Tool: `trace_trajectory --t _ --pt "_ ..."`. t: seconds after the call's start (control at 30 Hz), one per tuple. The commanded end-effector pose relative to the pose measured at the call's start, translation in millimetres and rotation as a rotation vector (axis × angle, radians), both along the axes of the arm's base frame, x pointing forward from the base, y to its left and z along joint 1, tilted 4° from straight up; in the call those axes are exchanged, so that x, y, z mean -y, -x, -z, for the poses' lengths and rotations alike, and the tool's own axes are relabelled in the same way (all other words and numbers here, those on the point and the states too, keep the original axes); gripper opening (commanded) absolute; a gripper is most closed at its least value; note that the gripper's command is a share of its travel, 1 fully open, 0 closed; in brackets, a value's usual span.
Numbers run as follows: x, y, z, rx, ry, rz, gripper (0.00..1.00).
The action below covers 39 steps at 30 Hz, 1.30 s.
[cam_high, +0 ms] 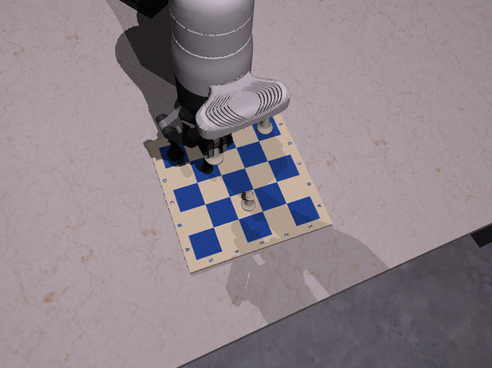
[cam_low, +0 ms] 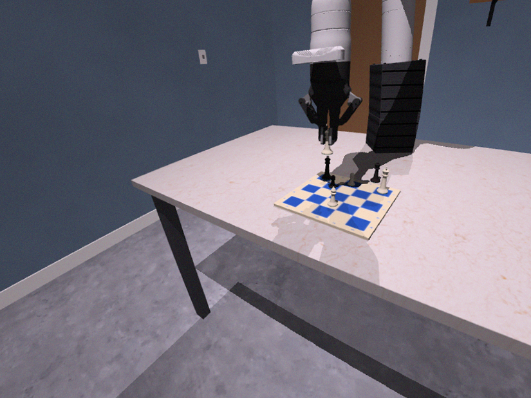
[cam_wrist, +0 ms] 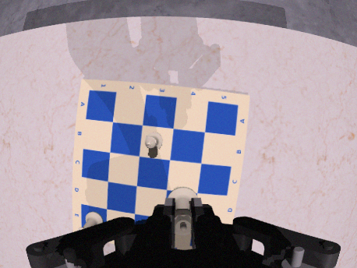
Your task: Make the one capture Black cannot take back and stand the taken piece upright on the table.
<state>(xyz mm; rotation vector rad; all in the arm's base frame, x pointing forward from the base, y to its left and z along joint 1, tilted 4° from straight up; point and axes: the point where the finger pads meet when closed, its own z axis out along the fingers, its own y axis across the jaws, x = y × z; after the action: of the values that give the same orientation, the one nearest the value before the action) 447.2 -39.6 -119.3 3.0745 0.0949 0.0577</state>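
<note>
My gripper (cam_high: 217, 147) (cam_low: 328, 138) (cam_wrist: 182, 210) is shut on a white piece (cam_high: 214, 158) (cam_low: 326, 150) (cam_wrist: 182, 193), which hangs upright, base down, well above the board (cam_high: 321, 223) (cam_low: 369, 234) (cam_wrist: 245, 105). A small black piece (cam_high: 206, 167) (cam_low: 332, 181) stands on D4. A tall black piece (cam_high: 175, 153) (cam_low: 327, 169) stands on E5. A white bishop (cam_high: 248, 202) (cam_low: 333, 199) (cam_wrist: 153, 141) stands on B3. A tall white piece (cam_high: 264, 127) (cam_low: 384, 182) (cam_wrist: 93, 219) stands on E1. A shaded piece (cam_low: 351, 180) stands near E3; its colour is unclear.
Another black piece (cam_low: 377, 172) stands upright on the table (cam_low: 468, 208) just behind the board's E edge; the arm hides it in the top view. The arm's black base stack (cam_low: 394, 108) rises at the back. The table's front edge lies beyond row A.
</note>
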Motion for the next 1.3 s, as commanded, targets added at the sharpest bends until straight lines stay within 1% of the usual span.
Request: trace_trajectory --t 0.0,0.13,0.43,0.5,0.63,0.77,1.27 --pt "2.2 1.9 -0.6 0.003 -0.002 0.041 0.00" --pt "9.3 9.7 -0.4 0.012 -0.010 0.205 0.00" --pt "30.7 32.6 -0.9 0.045 -0.029 0.699 0.00" --pt "30.7 32.6 -0.9 0.045 -0.029 0.699 0.00" --pt "36.9 39.1 -1.4 0.056 -0.033 0.841 0.00" --pt "39.2 41.4 -1.6 0.060 -0.035 0.893 0.00" --pt "39.3 41.5 -1.4 0.060 -0.035 0.895 0.00"
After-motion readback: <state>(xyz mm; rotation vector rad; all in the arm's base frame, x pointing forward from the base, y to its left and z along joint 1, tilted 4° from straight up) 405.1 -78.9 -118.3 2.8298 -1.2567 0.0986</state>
